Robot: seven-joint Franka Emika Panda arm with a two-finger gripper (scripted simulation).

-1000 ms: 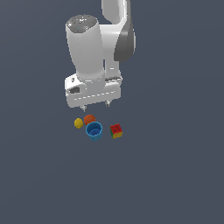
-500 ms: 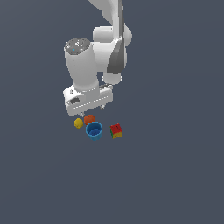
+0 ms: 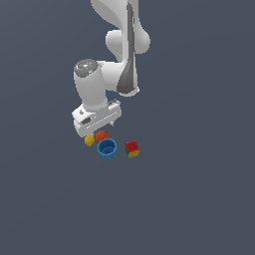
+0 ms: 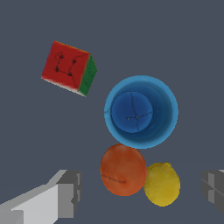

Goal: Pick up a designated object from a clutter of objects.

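The designated object, a smooth orange-red ball (image 3: 102, 135) (image 4: 123, 169), lies on the grey floor, touching a blue cup (image 3: 107, 149) (image 4: 141, 111) and a smaller yellow ball (image 3: 89, 141) (image 4: 162, 183). A red-yellow-green cube (image 3: 132, 148) (image 4: 68, 68) sits apart, on the exterior view's right of the cup. My gripper (image 3: 97, 127) (image 4: 140, 190) hangs just above the two balls. It is open, with its fingers (image 4: 65, 194) spread wide on either side of both balls and touching nothing.
The clutter sits on a plain dark grey floor (image 3: 199, 199). The white arm (image 3: 122, 45) rises behind the cluster in the exterior view.
The hand has come down and shifted toward the exterior view's left, from well above the clutter to just over the two balls. The objects have not moved.
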